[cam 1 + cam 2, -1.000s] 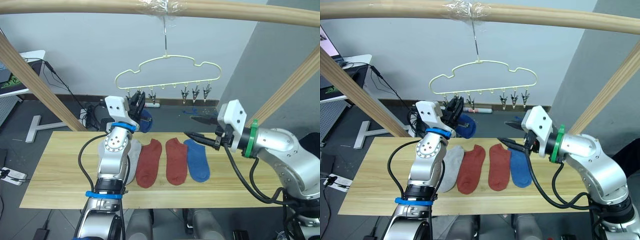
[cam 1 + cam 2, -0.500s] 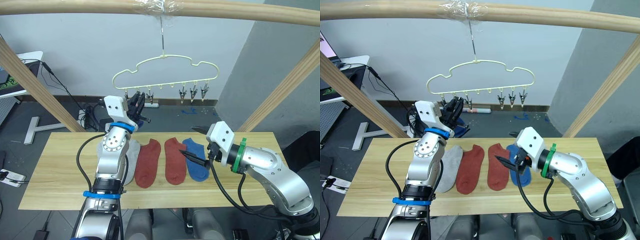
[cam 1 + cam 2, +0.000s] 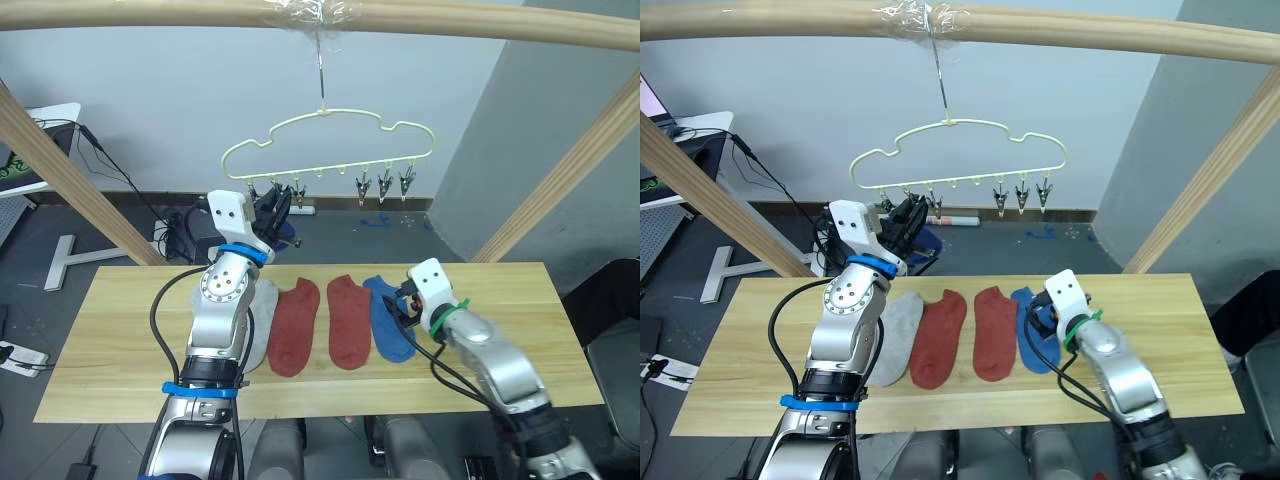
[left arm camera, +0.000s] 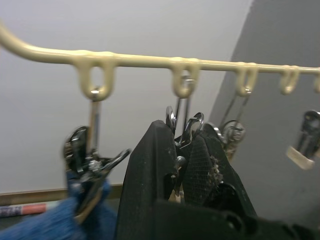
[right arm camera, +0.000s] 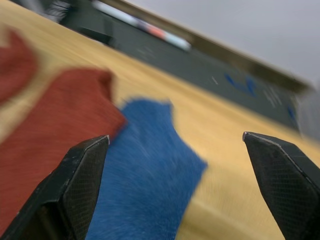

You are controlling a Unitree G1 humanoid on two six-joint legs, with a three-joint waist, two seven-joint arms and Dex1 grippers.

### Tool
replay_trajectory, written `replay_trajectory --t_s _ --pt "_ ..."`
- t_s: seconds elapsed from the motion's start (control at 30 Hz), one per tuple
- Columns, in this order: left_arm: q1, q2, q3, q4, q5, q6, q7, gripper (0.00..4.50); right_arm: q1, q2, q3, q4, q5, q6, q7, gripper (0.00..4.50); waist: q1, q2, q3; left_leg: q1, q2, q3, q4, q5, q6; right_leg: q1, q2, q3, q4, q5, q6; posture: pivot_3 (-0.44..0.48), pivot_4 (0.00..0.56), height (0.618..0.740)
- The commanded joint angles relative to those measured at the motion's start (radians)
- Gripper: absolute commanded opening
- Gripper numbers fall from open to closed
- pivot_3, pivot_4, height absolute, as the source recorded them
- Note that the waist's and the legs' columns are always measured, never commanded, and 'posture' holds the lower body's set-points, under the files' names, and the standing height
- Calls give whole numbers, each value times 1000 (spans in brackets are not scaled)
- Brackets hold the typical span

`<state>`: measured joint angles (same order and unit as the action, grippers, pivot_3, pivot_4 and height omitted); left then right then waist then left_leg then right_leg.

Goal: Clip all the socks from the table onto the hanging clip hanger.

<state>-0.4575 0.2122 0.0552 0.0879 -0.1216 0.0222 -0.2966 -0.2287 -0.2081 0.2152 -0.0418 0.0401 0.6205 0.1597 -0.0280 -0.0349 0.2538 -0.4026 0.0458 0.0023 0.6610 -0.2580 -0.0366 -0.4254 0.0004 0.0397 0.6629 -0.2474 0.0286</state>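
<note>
My right gripper (image 5: 175, 145) hangs released over the soft-knit blue sock (image 3: 388, 318); my left gripper (image 3: 275, 207) is clenched on a metal clip (image 4: 182, 122) of the wavy yellow wire clip hanger (image 3: 330, 140).

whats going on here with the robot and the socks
The robot is clipping socks onto the clip hanger. Its left gripper is up at the left group of clips, where a blue sock hangs from one clip. Its right gripper, open, is low over the blue sock on the table, beside two red socks and a grey one.
</note>
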Motion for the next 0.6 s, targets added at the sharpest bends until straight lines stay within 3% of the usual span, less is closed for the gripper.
replay_trajectory --t_s 0.03,0.2,0.27,0.6 --pt "-5 16 7 -54 -18 15 -16 294 -45 78 -47 131 -30 -84 -100 4500 -1 1 1 0 0 0 0 0 0 0 0 0 0 0 0 -5 271 711" --pt "-9 32 14 -64 -19 36 -27 294 -97 137 -72 304 -46 -177 -145 4500 -2 1 2 0 0 0 0 0 0 0 0 0 0 0 0 8 276 711" --pt "-8 38 16 -69 -20 45 -31 294 -110 143 -71 352 -54 -197 -146 4119 -2 1 2 0 0 0 0 0 0 0 0 0 0 0 0 10 277 711" --pt "0 77 41 -97 -81 131 -82 294 -79 136 -69 384 -63 -238 -118 730 0 1 2 1 0 0 0 0 0 1 0 0 0 0 0 18 279 711"
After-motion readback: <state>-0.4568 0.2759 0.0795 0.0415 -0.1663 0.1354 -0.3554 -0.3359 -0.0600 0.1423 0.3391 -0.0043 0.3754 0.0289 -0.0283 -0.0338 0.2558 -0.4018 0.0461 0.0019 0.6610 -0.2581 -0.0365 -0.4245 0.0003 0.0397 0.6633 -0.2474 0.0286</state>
